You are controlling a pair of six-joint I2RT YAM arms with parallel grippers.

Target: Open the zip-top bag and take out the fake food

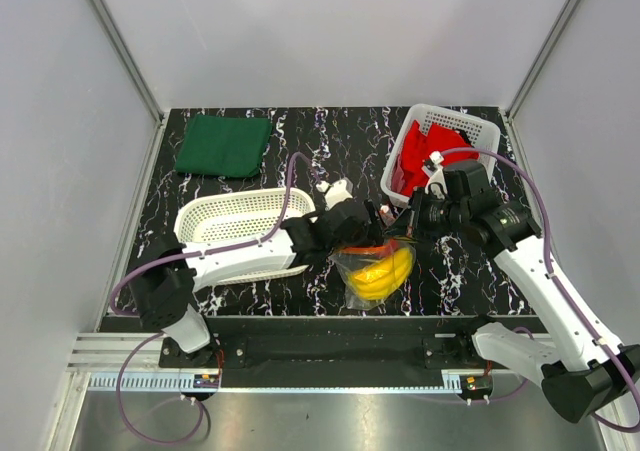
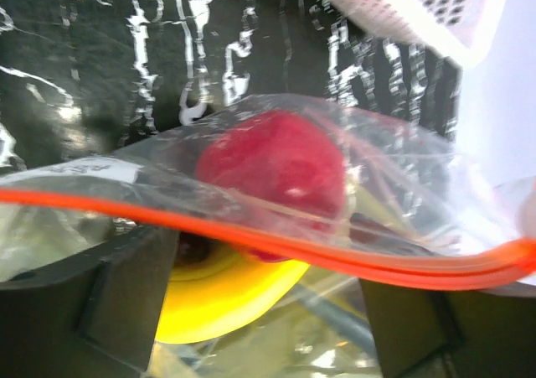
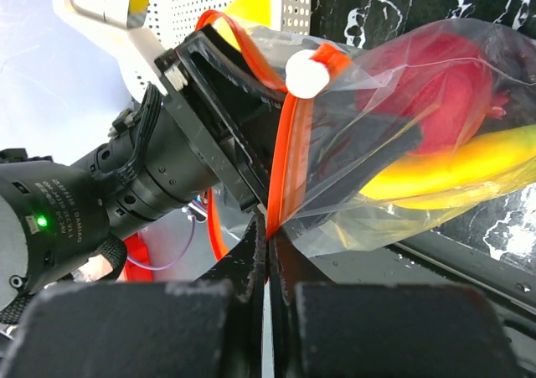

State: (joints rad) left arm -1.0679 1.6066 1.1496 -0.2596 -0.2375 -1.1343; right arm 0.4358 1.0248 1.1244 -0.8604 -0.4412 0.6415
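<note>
Zip-top bag point(image 1: 373, 271) mid-frame, red fruit point(image 2: 276, 164) and yellow banana point(image 2: 222, 298) inside, right gripper point(image 3: 268, 245) pinching its orange strip point(image 3: 289, 143), left gripper point(image 2: 260, 290) wide open

The zip-top bag point(image 1: 372, 268) is clear, crinkled plastic with an orange-red zip strip point(image 2: 251, 235) and a white slider point(image 3: 306, 75). It rests at the near centre of the table point(image 1: 300, 141), zip edge raised. It contains a red round fruit point(image 2: 276, 164) and a yellow banana bunch point(image 1: 382, 274), touching. The strip halves appear parted near the slider.
</note>
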